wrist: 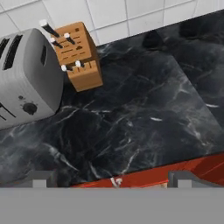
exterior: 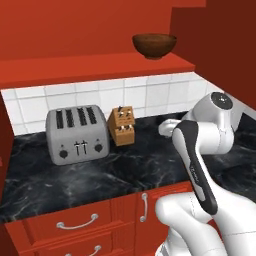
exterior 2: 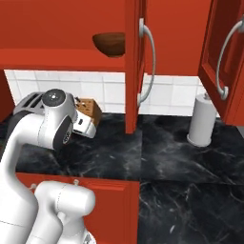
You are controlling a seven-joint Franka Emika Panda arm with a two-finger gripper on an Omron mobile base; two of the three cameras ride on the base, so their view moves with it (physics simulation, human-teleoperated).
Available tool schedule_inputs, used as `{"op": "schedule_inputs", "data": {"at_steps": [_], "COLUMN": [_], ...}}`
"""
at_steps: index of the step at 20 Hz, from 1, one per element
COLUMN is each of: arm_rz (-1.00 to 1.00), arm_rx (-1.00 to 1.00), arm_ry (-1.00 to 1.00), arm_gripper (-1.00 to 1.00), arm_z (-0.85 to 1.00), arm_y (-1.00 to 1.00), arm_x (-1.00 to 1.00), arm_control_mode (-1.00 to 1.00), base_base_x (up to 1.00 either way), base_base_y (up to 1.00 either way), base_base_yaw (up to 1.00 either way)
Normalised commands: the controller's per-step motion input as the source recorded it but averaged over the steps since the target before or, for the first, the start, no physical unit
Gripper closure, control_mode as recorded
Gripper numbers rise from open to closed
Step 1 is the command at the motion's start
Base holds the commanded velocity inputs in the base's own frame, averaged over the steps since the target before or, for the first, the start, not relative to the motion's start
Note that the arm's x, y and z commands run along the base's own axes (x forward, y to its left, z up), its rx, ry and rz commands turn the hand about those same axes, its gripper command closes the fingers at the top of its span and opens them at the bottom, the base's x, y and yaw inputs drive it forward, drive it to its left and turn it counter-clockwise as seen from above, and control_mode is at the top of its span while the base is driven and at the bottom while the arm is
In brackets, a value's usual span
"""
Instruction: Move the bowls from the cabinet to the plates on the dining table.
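Currently: dark glossy brown round bowl (exterior: 154,45), upright, mouth up, near right end of red cabinet shelf (exterior: 95,66). Gripper (wrist: 113,180) spread wide, empty, over black counter.

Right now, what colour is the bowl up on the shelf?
Dark glossy brown: the bowl shows best in the left base view.

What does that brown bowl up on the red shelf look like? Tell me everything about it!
The brown bowl is round and deep, dark glossy brown like polished wood or glazed clay, with a small foot underneath. It stands upright, open side up, on the red inner shelf of the cabinet, near the shelf's right end, above the black counter. Nothing touches it but the shelf. What is inside cannot be seen from below.
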Motion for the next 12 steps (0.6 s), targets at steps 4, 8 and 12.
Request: {"op": "schedule_inputs", "data": {"at_steps": [4,8,12], "arm_rz": [0.00,0.00,0.00], "arm_rx": [0.00,0.00,0.00], "arm_ry": [0.00,0.00,0.00], "arm_gripper": [-1.00,-1.00,-1.00], "arm_z": [0.00,0.00,0.00], "arm_y": [0.00,0.00,0.00], "arm_x": [0.00,0.00,0.00], "arm_control_mode": [1.00,1.00,1.00], "base_base_x": [0.18,-0.01,0.00], "base_base_y": [-0.30,-0.30,-0.37], "base_base_yaw": [0.04,0.05,0.04]}}
